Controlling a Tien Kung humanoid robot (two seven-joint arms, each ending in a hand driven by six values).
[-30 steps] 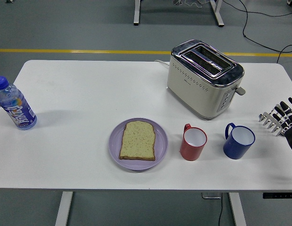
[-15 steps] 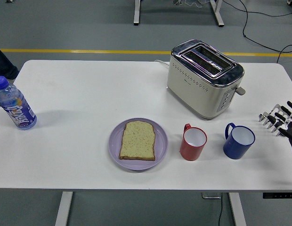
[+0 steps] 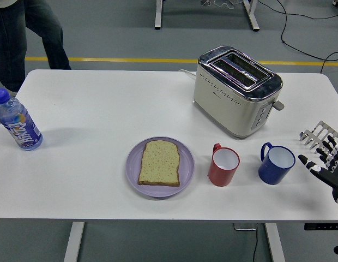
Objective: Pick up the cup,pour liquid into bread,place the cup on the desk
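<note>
A slice of bread (image 3: 159,162) lies on a lilac plate (image 3: 133,176) near the table's front middle. To its right stands a red cup (image 3: 223,165) with a white inside, and further right a blue cup (image 3: 276,163), both upright with handles pointing up-left. My right hand (image 3: 325,165) hovers at the table's right edge, just right of the blue cup and apart from it, fingers spread and holding nothing. The left arm does not show.
A cream and chrome toaster (image 3: 236,89) stands behind the cups. A small metal rack (image 3: 317,134) sits at the right edge, behind my hand. A blue-capped bottle (image 3: 16,120) stands at the far left. A person's legs (image 3: 24,33) appear beyond the far left corner.
My right hand has moved down and slightly left, nearer the blue cup, uncovering the metal rack. A person has walked into view at the top left.
</note>
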